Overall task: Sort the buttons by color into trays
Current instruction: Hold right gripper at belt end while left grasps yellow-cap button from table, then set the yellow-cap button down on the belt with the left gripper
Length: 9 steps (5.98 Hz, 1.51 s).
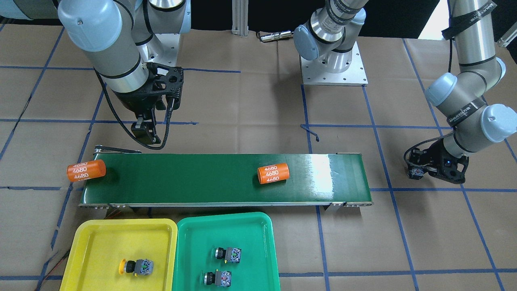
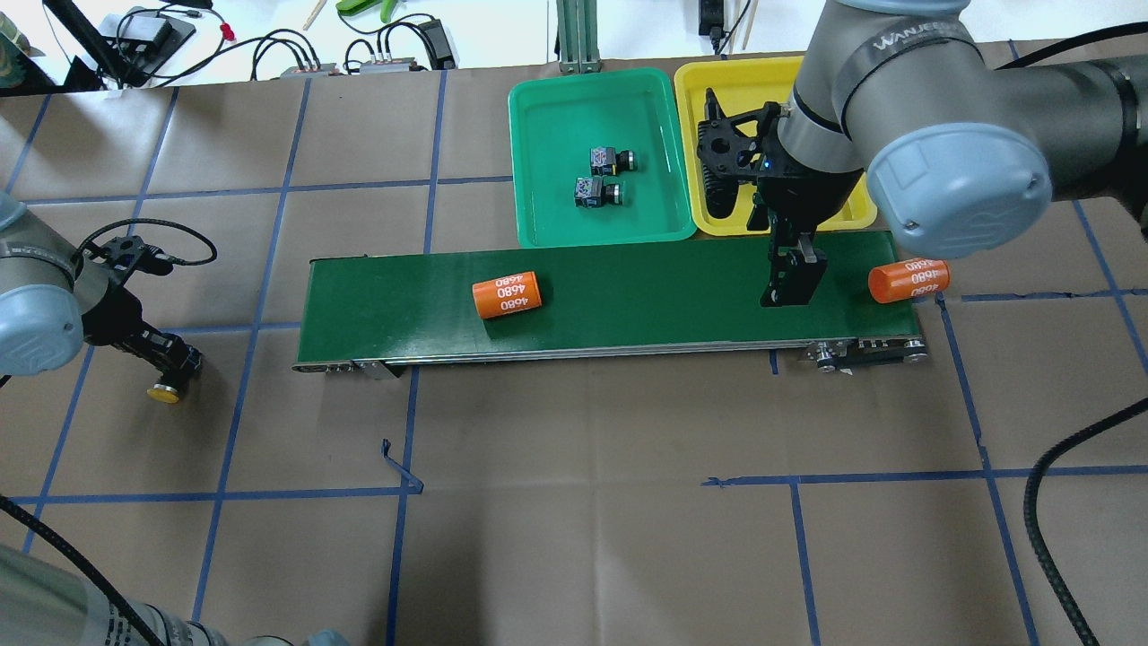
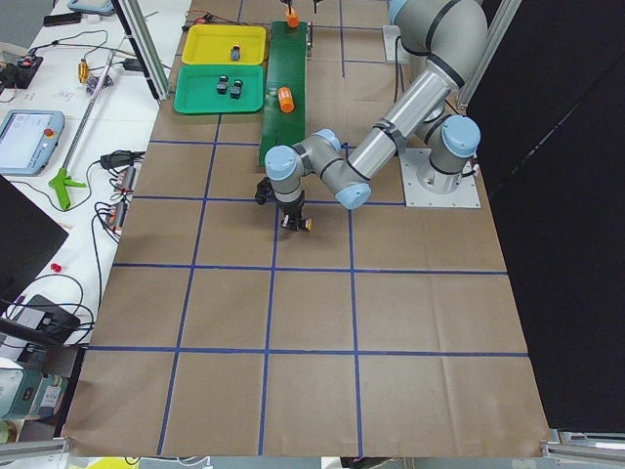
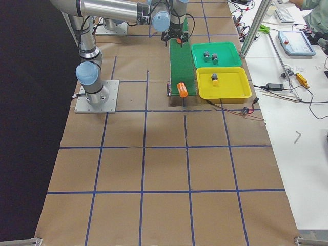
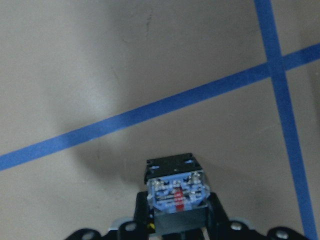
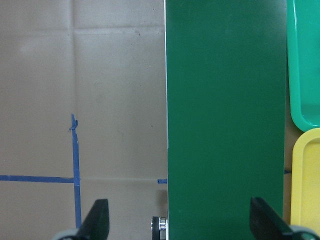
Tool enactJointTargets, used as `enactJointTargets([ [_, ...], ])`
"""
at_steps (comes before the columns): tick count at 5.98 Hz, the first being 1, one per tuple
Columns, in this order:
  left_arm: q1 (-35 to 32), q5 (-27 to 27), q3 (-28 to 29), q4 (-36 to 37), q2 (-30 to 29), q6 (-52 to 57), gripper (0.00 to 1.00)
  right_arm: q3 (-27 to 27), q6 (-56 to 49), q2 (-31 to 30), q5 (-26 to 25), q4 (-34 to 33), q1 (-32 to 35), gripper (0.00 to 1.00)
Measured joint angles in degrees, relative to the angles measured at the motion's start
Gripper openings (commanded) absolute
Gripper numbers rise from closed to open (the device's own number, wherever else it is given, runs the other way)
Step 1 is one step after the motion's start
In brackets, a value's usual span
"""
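Observation:
My left gripper point(image 2: 169, 370) is shut on a yellow-capped button point(image 2: 164, 393), low over the brown paper far off the belt's end. The left wrist view shows the button's grey body point(image 5: 176, 192) between the fingers. My right gripper point(image 2: 789, 287) is open and empty above the dark-green belt, its fingers point(image 6: 100, 220) wide apart. The yellow tray point(image 1: 93, 238) holds one yellow button point(image 1: 137, 266). The green tray point(image 1: 258, 242) holds two buttons point(image 1: 228, 254) point(image 1: 218, 278), lying on their sides.
The long conveyor belt point(image 1: 202, 178) carries two orange cylinders marked 4680, one mid-belt point(image 1: 273, 173) and one at the end point(image 1: 86, 170) near my right gripper. Both trays sit side by side beyond the belt. Blue tape lines cross the paper.

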Motion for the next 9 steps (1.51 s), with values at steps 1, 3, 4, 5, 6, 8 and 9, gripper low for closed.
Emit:
enactJointTargets([
  [1, -1.29, -0.07, 0.21, -0.27, 1.57, 0.95, 0.00, 0.00, -0.02, -0.06, -0.10, 0.00, 0.00, 1.00],
  [3, -10.57, -0.35, 0.69, -1.66, 6.98, 4.61, 0.00, -0.02, -0.03, -0.05, -0.25, -0.06, -0.01, 1.00],
  [4, -16.30, -0.69, 0.82, -2.29, 8.49, 8.66, 0.00, -0.06, -0.03, -0.03, -0.25, -0.07, 0.00, 1.00],
  [5, -21.29, -1.01, 0.83, -2.47, 8.60, 13.37, 0.00, -0.05, -0.03, -0.02, -0.26, -0.06, 0.00, 1.00],
  [6, -25.55, -1.12, 0.82, -2.46, 8.18, 18.00, 0.00, -0.02, -0.03, -0.02, -0.33, -0.07, 0.00, 1.00],
  [8, -30.59, -1.26, 0.84, -2.09, 7.07, 26.75, 0.04, 0.00, -0.03, -0.02, -0.40, -0.06, 0.00, 1.00],
  [9, -31.94, -1.27, 0.82, -2.05, 7.15, 30.40, 0.97, 0.01, -0.03, -0.05, -0.41, -0.06, 0.00, 1.00],
])
